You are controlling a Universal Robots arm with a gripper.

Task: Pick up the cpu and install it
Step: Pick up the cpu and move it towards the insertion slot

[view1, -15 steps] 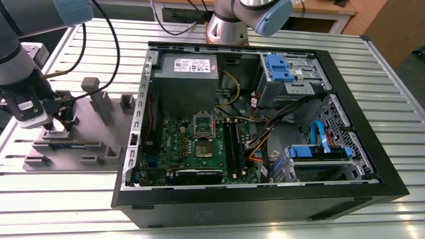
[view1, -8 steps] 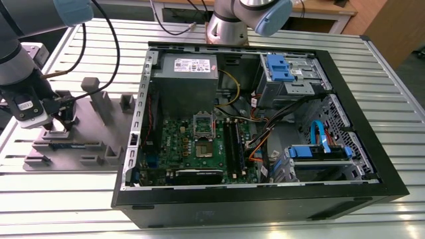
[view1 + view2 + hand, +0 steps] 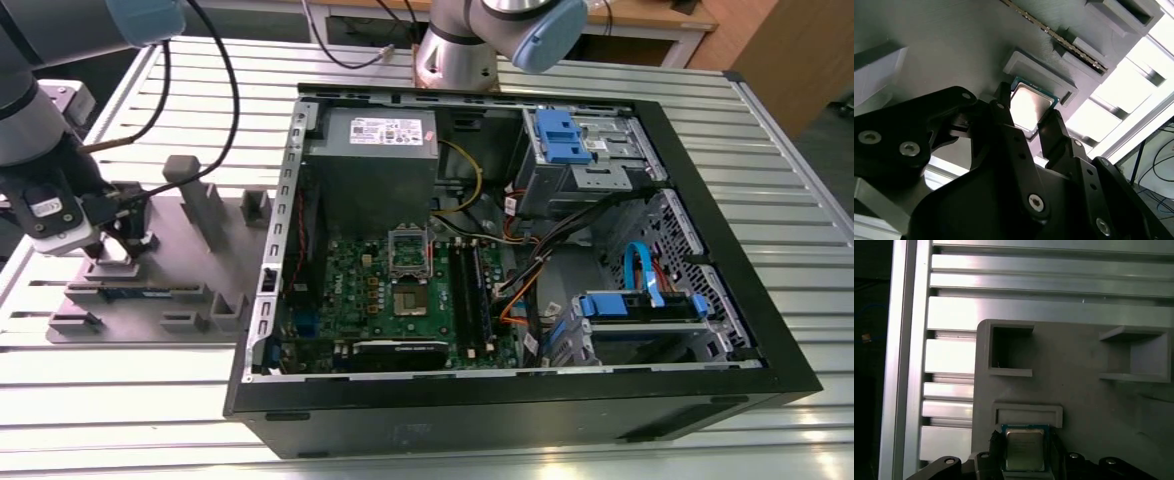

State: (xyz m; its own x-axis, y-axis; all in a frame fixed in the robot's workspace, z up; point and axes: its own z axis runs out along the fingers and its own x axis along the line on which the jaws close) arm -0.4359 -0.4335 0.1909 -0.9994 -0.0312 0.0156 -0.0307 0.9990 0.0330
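- Looking through both wrist views, we have the gripper [image 3: 1030, 122] right on the cpu [image 3: 1030, 102], with one dark finger [image 3: 1004, 120] on each of two opposite edges.
- We call that clamped: in the first wrist view the fingers [image 3: 996, 450] sit hard against the sides of the cpu [image 3: 1025, 449] with no gap showing. Its pale silver top faces the camera.
- The cpu is at the grey holder plate [image 3: 1079, 385], just beside a low raised lip [image 3: 1027, 414]. Whether it rests on the plate or hangs just above it, we cannot tell.
- Two open box-shaped pockets [image 3: 1011, 352] stand further along the same plate.
- Over in the exterior view, the gripper [image 3: 114, 255] is low over the holder plate [image 3: 174, 325] at the exterior view's left, on the slatted metal surface [image 3: 134, 410].
- The open computer case [image 3: 534, 415] lies well apart toward the exterior view's right, its green board [image 3: 380, 300] facing up.
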